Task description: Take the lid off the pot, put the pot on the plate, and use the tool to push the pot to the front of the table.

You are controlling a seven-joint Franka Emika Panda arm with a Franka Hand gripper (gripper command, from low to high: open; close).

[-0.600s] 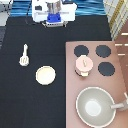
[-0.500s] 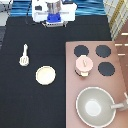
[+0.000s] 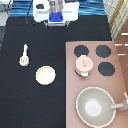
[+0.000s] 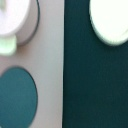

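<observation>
Gripper [image 3: 55, 14] sits at the exterior view's top edge, above the black table [image 3: 30, 100], well apart from every task item. It is open and holds nothing; nothing is seen in it.

Pot [image 3: 84, 65] stands on the brown stove [image 3: 120, 85], far below the gripper toward the exterior view's bottom right, over one burner [image 3: 80, 70]. Lid [image 3: 84, 62] is still on the pot, knob up.

Plate [image 3: 45, 75] lies bare on the table, below the gripper and slightly left. Tool [image 3: 24, 56] lies left of the plate, apart from it.

Grey sink [image 3: 94, 106] is farthest from the gripper.

Wrist view: stove surface [image 4: 47, 75], a burner [image 4: 17, 97], table, and a pale round edge, likely the plate [image 4: 110, 22].
</observation>
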